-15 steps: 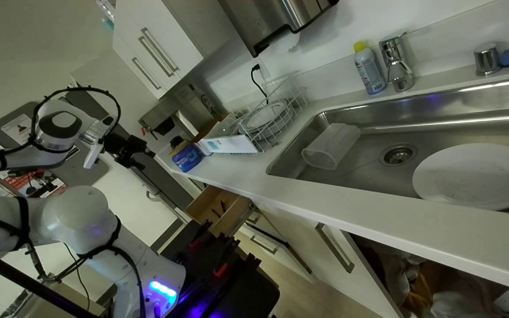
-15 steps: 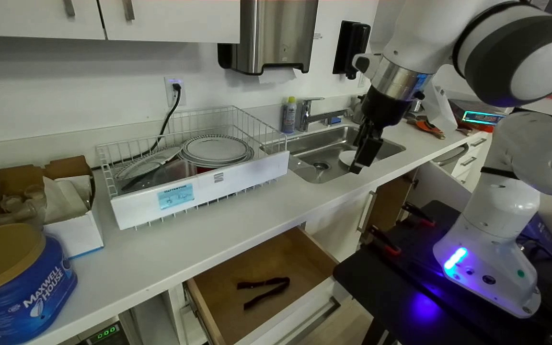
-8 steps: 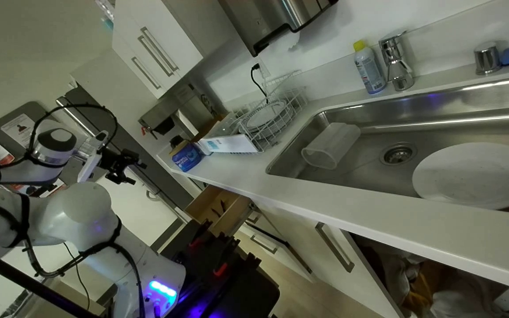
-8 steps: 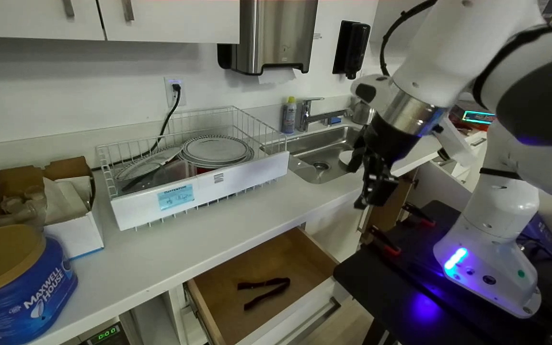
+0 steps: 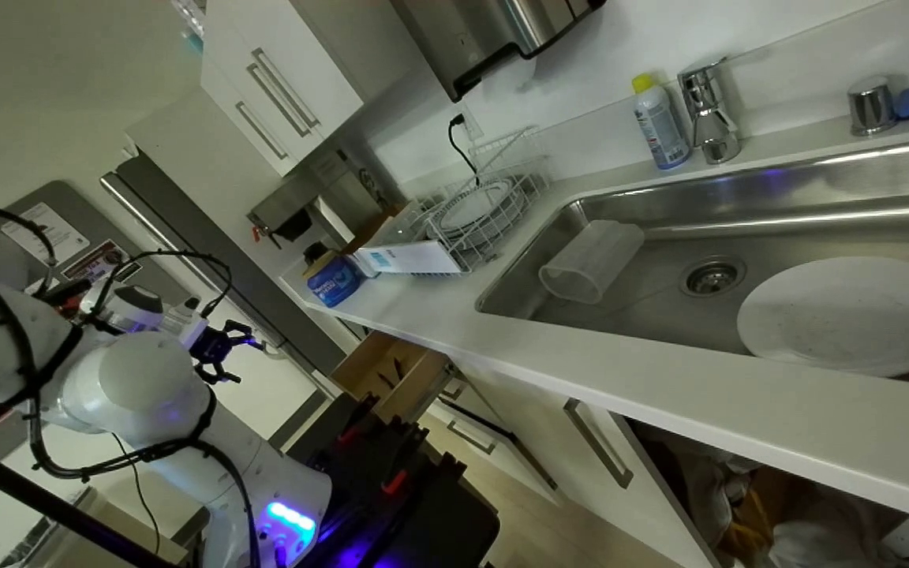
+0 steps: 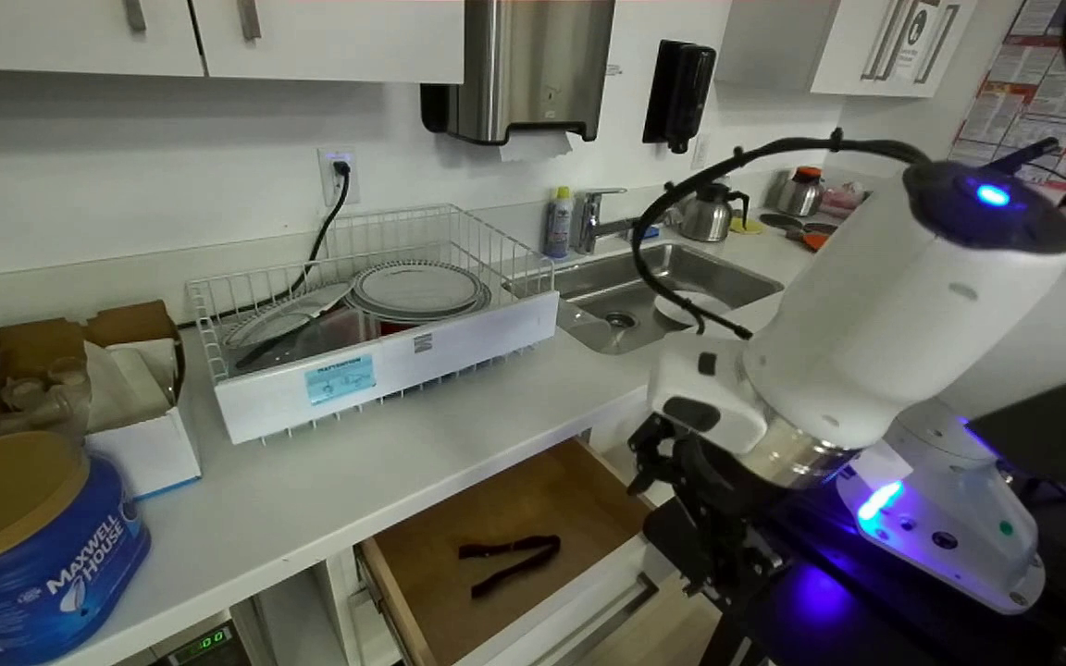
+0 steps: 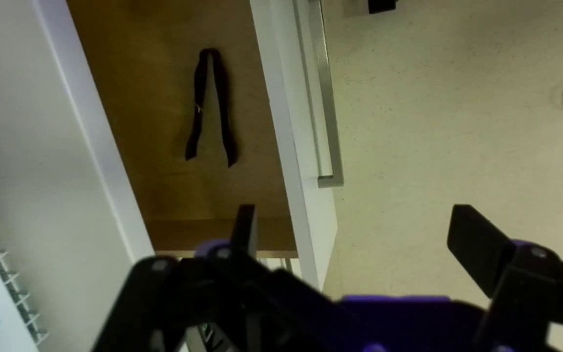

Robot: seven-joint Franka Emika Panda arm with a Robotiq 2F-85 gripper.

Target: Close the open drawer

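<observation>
Drawer pulled out beneath counter, folded dark strip laid inside. Gripper spread wide; in wrist view, one finger seen overlapping drawer, other overlapping floor. Bar handle mounted on drawer front.

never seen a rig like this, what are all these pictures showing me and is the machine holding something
The machine is a white robot arm ending in a black gripper. Two pictures come from cameras standing outside the robot; both show the arm, the counter and an open drawer. The third comes from a camera on the robot's wrist, so the gripper shows large along the bottom, with the drawer beyond it.

On the counter are a blue tub, a box and a dish rack with plates. In the sink lie a white plate and a translucent container. A dark strip, bent double, lies in the drawer.

The gripper is open and holds nothing. Its job is to close the drawer.
</observation>
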